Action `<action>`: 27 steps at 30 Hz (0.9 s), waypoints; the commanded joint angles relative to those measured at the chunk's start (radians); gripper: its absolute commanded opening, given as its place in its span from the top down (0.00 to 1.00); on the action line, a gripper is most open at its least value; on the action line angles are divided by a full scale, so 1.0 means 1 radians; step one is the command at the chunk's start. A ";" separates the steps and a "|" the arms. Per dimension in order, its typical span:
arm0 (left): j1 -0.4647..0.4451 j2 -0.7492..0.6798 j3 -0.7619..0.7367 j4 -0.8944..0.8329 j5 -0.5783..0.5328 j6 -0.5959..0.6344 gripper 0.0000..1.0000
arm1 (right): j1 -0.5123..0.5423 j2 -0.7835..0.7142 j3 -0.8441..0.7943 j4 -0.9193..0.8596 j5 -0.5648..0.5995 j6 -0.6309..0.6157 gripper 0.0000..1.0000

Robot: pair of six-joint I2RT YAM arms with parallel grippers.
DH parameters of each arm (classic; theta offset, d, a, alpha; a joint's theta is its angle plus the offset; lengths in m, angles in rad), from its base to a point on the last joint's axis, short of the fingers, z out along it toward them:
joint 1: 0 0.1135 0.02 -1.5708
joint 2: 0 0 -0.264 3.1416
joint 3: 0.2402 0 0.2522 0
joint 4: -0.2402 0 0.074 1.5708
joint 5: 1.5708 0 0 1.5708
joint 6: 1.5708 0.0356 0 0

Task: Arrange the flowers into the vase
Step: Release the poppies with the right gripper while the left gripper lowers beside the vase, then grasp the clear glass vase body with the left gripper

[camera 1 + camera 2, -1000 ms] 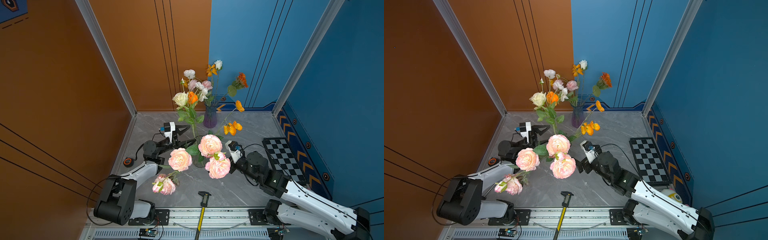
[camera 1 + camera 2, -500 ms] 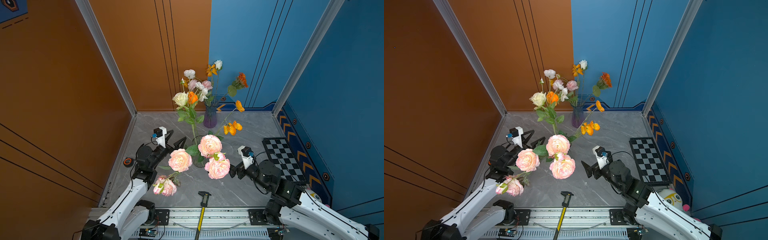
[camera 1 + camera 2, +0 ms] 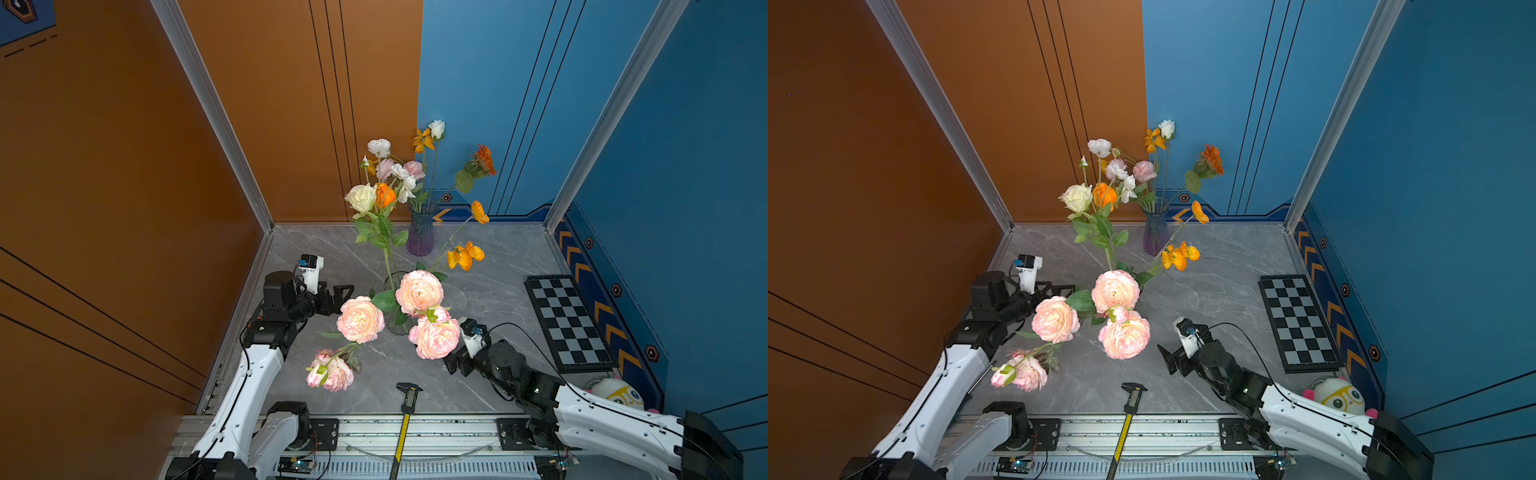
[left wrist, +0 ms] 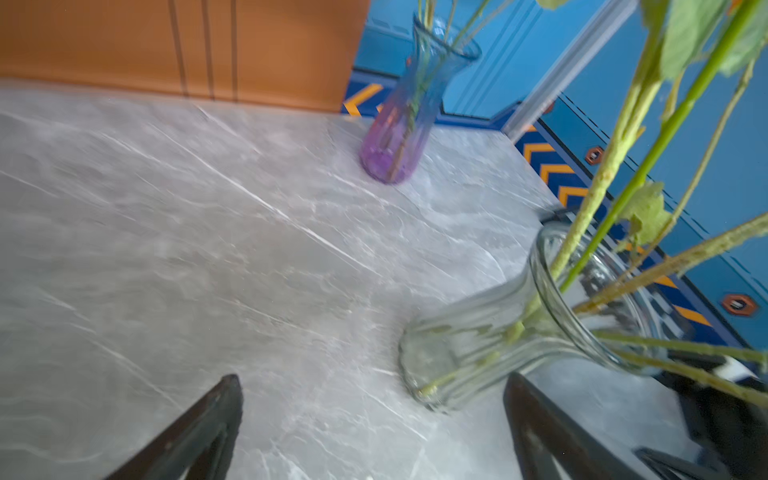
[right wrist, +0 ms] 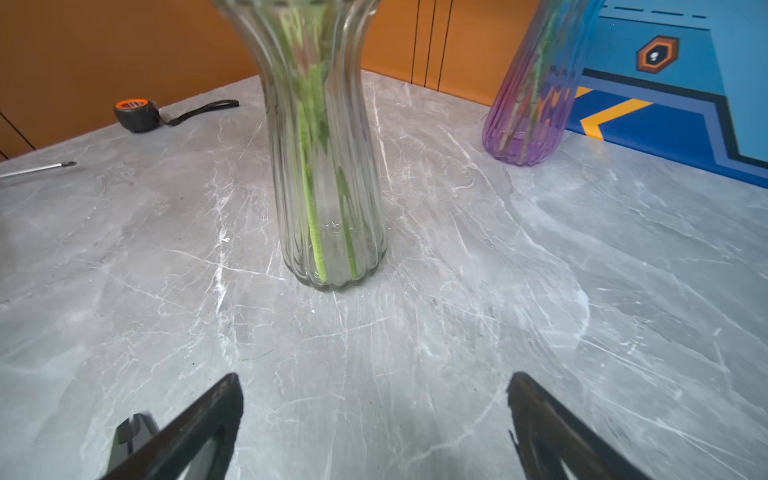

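Both arms have drawn back from the clear glass vase (image 5: pixel 328 166); left tool (image 3: pixel 340 297) and right tool (image 3: pixel 1165 360) gape empty, since the flowers (image 3: pixel 419 291) already stand inside.

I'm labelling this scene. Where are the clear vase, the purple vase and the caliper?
clear vase (image 5: pixel 328 187), right wrist view, ribbed body
purple vase (image 3: pixel 420 239), in a top view, lower body
caliper (image 3: pixel 1133 402), in a top view, black slider

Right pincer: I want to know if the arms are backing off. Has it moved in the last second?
Yes. In a top view the right pincer has drawn back toward its own base, ending nearer the caliper.
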 commanded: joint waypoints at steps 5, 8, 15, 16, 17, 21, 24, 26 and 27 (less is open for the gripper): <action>0.049 0.068 -0.024 0.041 0.266 -0.059 0.02 | 0.022 0.387 0.027 0.758 0.016 -0.193 0.00; 0.074 0.057 -0.056 0.121 0.271 -0.110 0.02 | 0.020 0.605 0.065 1.009 0.014 -0.211 0.00; 0.080 0.029 -0.079 0.157 0.258 -0.129 0.02 | -0.002 0.731 0.203 1.009 -0.041 -0.197 0.00; 0.076 0.020 -0.085 0.158 0.224 -0.128 0.02 | -0.007 0.725 0.198 1.009 -0.038 -0.190 0.00; 0.067 0.008 -0.092 0.157 0.188 -0.128 0.02 | -0.015 0.713 0.186 1.007 -0.040 -0.176 0.00; -0.055 -0.056 -0.120 0.157 -0.006 -0.079 0.02 | -0.047 0.605 0.130 0.855 -0.059 -0.100 0.00; -0.161 -0.117 -0.149 0.186 -0.194 -0.033 0.02 | -0.062 0.440 0.136 0.522 -0.099 -0.045 0.00; -0.238 -0.151 -0.210 0.296 -0.322 -0.039 0.02 | -0.062 0.330 0.155 0.299 -0.122 -0.045 0.00; -0.282 -0.154 -0.248 0.367 -0.381 -0.034 0.02 | -0.063 0.287 0.152 0.244 -0.129 -0.048 0.00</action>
